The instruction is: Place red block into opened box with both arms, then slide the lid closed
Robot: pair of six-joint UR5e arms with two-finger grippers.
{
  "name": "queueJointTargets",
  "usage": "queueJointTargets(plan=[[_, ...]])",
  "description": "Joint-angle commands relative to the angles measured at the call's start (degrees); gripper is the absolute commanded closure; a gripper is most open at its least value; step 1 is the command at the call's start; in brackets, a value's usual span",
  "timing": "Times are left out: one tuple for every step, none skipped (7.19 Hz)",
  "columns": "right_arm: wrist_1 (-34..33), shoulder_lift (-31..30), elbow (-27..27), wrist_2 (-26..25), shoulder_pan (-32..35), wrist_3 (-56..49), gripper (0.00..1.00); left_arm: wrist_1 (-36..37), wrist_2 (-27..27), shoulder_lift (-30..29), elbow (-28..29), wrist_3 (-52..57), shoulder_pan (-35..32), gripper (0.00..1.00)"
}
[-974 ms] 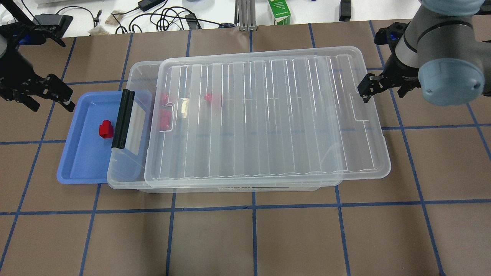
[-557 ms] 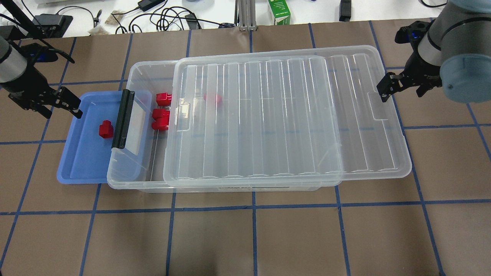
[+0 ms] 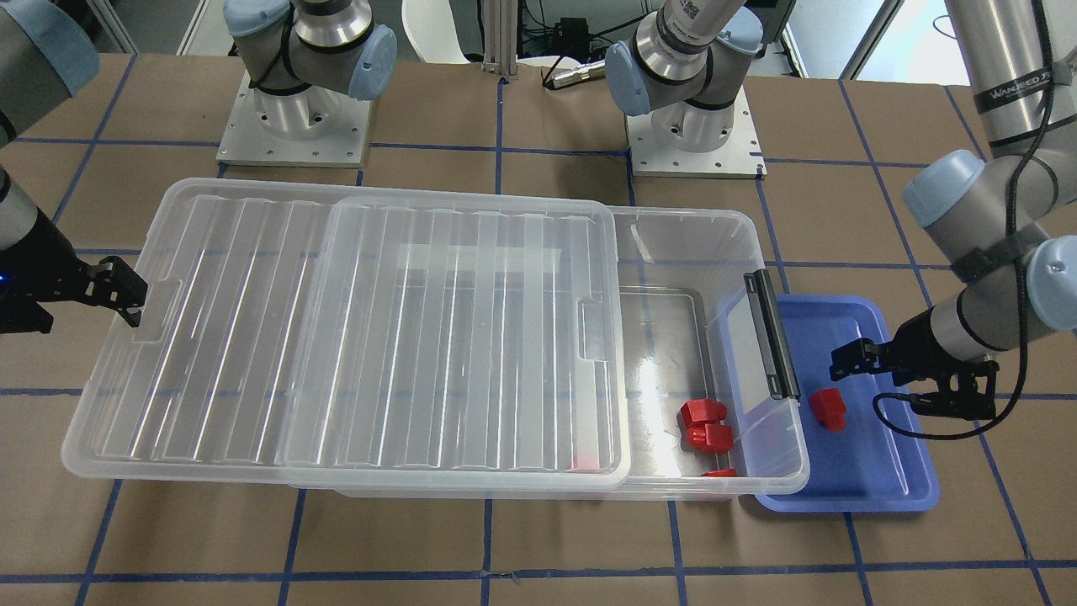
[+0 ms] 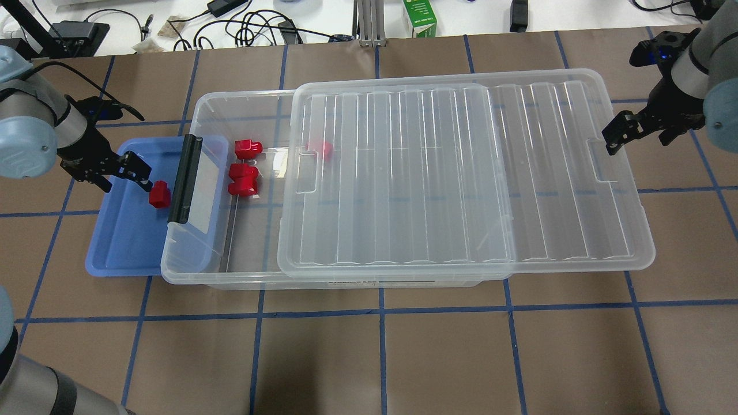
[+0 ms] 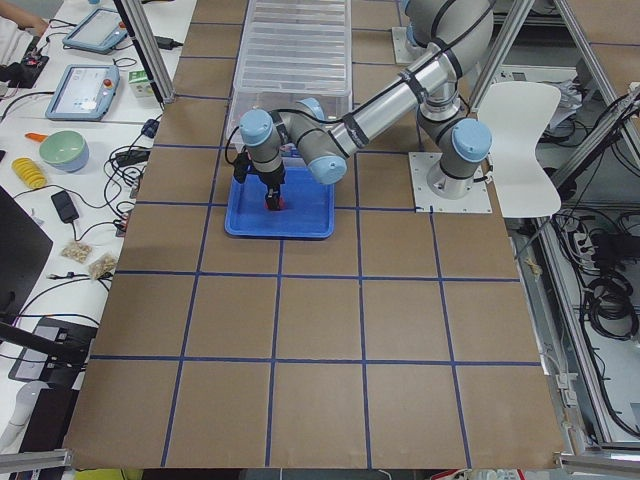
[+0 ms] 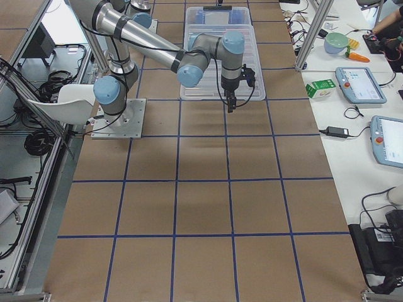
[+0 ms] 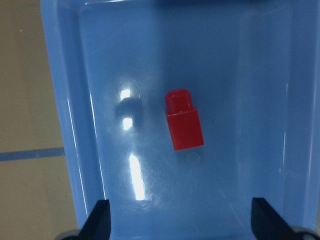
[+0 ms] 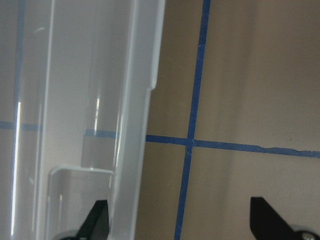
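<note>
Over the last second the lid (image 4: 461, 173) had slid toward the robot's right. It overhung that end of the box (image 4: 242, 95) and left a wide gap at the end with the black latch bar (image 4: 185, 178). Three loose blocks (image 4: 243, 178) that had been under the lid lay uncovered on the box floor, and a fourth showed dimly through the plastic.

The right arm (image 4: 689, 75) had travelled outward with the lid. Its jaws were spread wide and gripped nothing, with one finger at the notch in the lid's short end. Whether it touched the rim I could not tell.

The left arm (image 4: 34, 132) had come in over the blue tray (image 4: 121, 242). Its jaws were also open and empty, still well above the red block (image 4: 158, 194), which lay on its side on the tray floor, outside the box.

So the opening was probably wide enough. What remained was the pick from the tray, the drop through the gap, and then the push that would slide the lid back across the table (image 4: 380, 357) until it covered the box.
</note>
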Motion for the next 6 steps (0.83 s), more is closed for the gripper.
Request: queueJointTargets(plan=[[-0.2,-0.2,0.3,0.3,-2.2,-3.4,0.00,3.8,-0.2,-4.1,0.0,-3.6,-0.3,0.00],[-0.2,-0.1,0.3,0.2,-2.8,-4.3,0.00,4.0,-0.3,-4.8,0.0,-3.9,-1.0,0.00],[-0.2,-0.1,0.3,0.1,-3.4,-5.0,0.00,4.1,-0.2,-5.5,0.0,-3.9,-1.8,0.00],[-0.2,-0.1,0.3,-0.1,-3.7,-5.7,0.00,4.0,-0.1,-6.0,0.0,-4.8,-2.0,0.05],[-0.2,-0.1,0.3,-0.2,-3.8,-6.1,0.00,4.0,-0.2,-6.5,0.0,-4.8,-2.1,0.16],[-0.2,-0.2,0.3,-0.4,-3.8,-6.1,0.00,4.0,-0.3,-6.5,0.1,-4.8,-2.0,0.58]])
